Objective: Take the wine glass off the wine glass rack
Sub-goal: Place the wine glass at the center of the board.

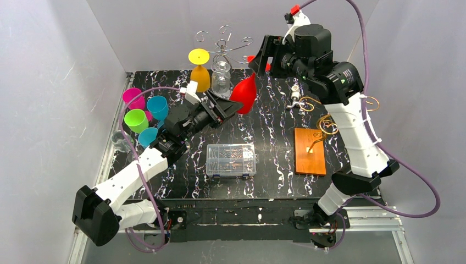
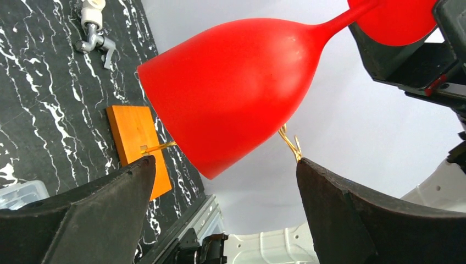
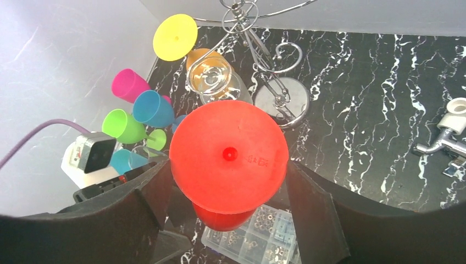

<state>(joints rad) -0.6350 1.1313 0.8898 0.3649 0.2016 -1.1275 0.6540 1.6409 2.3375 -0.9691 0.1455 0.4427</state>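
A red wine glass [image 1: 244, 93] hangs upside down in the air, to the right of the chrome wire rack [image 1: 222, 47] and apart from it. My right gripper [image 1: 261, 60] is shut on its round foot [image 3: 228, 157], one finger at each edge of the disc. The red bowl [image 2: 236, 93] points down and left, its rim just at the tips of my left gripper [image 2: 224, 162], which stands wide open and holds nothing. On the rack a yellow wine glass [image 1: 199, 71] and a clear glass [image 1: 221, 77] hang upside down.
Several coloured cups [image 1: 145, 113] stand at the left edge of the marbled table. A clear parts box [image 1: 231, 159] lies in the middle. A wooden block [image 1: 310, 150] with a gold wire hook and a small metal fitting [image 1: 295, 99] sit on the right.
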